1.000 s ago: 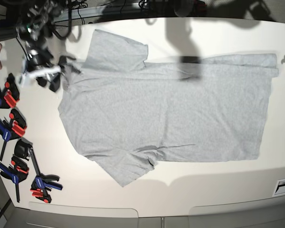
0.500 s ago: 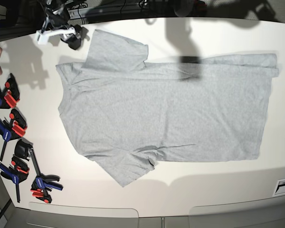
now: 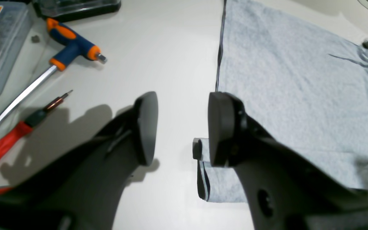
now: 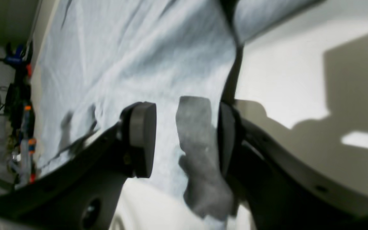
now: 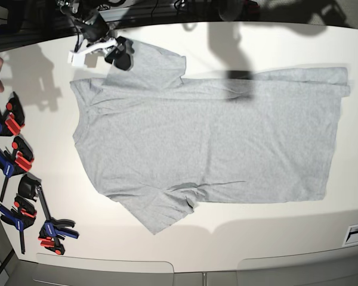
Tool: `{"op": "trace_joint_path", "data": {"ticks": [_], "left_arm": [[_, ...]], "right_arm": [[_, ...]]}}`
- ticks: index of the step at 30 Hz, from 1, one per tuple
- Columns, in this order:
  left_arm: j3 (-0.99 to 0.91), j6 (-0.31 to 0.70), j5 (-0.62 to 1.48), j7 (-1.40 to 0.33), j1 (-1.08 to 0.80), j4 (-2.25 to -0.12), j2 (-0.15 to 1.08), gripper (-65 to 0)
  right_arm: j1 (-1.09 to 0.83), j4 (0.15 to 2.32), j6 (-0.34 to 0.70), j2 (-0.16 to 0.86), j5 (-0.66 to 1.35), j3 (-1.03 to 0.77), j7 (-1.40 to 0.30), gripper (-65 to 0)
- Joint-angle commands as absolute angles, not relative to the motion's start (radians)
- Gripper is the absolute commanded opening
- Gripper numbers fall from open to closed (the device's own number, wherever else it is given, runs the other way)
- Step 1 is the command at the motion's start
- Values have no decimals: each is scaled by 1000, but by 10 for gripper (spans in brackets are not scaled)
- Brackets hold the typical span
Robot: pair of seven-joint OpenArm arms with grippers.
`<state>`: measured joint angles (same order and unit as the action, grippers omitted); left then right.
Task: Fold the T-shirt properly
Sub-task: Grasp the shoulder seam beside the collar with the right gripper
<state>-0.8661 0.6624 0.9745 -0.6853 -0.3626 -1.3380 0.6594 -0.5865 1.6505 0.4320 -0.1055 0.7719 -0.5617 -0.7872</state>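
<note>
The large light heather-grey cotton T-shirt point(image 5: 209, 134) lay flat on the white counter point(image 5: 274, 226), long axis nine-to-three, its far sleeve at five o'clock from the nearer right pincer point(image 5: 120, 55), spread and empty.

A pale cream bench point(image 5: 268, 44) fills the scene under strong overhead light, crossed by hard dark shadows. Blue-and-red clamps point(image 5: 15, 158) lie along one edge. Beyond the far edge, cables point(image 5: 101, 7) trail in a dim background.
</note>
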Motion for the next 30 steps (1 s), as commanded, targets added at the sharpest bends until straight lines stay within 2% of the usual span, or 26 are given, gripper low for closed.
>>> {"op": "trace_joint_path", "data": {"ticks": [1, 5, 7, 9, 11, 14, 17, 20, 30], "left_arm": [[-877, 669, 996, -665, -363, -1356, 688, -409], [-877, 669, 997, -665, -363, -1356, 688, -409], [-877, 669, 997, -665, -363, -1356, 688, -409], [-877, 669, 996, -665, -363, -1356, 688, -409], [-877, 669, 997, -665, -363, -1356, 688, -409], [-877, 669, 997, -664, -363, -1356, 688, -409], [-877, 669, 997, -665, -363, -1356, 688, -409], [-877, 669, 997, -665, -363, -1356, 688, -409], [-877, 669, 996, -665, -363, -1356, 688, -409]], "right_arm": [[-619, 1649, 390, -108, 694, -562, -876, -362], [-644, 1650, 443, -108, 762, -561, -900, -362], [-643, 1650, 463, -107, 793, -561, -906, -382], [-639, 1650, 475, -105, 813, -561, -902, -466], [-630, 1650, 492, -105, 819, -561, -902, -641], [-611, 1650, 522, -105, 878, -562, -899, -650], [-566, 1650, 609, -105, 976, -561, -903, -650], [-495, 1650, 636, -105, 988, -543, -902, -650], [-252, 1649, 632, -105, 691, -311, -744, -650]]}}
